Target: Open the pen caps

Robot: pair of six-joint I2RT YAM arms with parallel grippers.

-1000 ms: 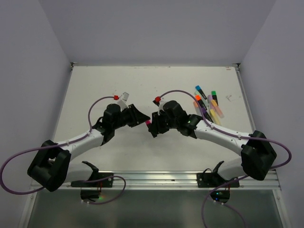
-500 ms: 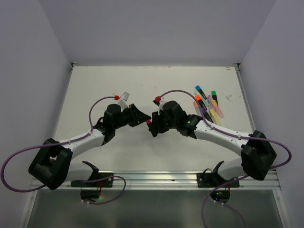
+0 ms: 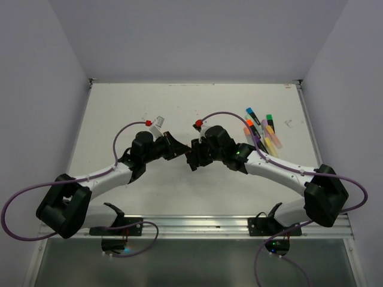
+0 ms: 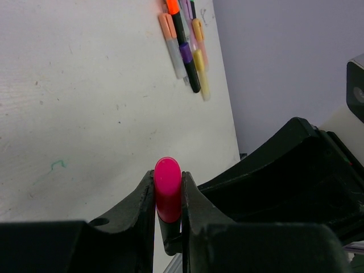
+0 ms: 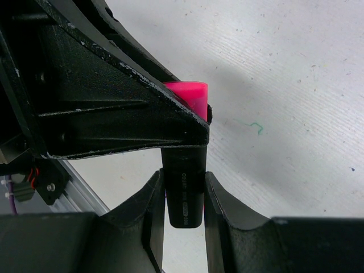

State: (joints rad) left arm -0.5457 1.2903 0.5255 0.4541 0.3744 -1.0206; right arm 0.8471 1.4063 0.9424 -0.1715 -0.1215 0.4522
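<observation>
Gripping the pink cap [image 4: 168, 183] from both sides, the left hand [image 4: 168, 196] is clamped on it above the middle of the surface [image 3: 114, 113], while the right hand [image 5: 183, 185] is clamped on the black pen barrel [image 5: 183, 165]. The cap looks light, stiff and smooth, probably slippery and snap-fitted; holding it mid-length and pulling straight along the barrel seems wisest. Other highlighters [image 3: 261, 130] lie near the right edge.

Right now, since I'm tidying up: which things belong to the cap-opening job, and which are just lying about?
In the job:
pink cap, pinched in the left claw
black highlighter body, gripped by the right claw

Lying about:
pile of highlighters on the table, untouched, coloured caps showing
</observation>
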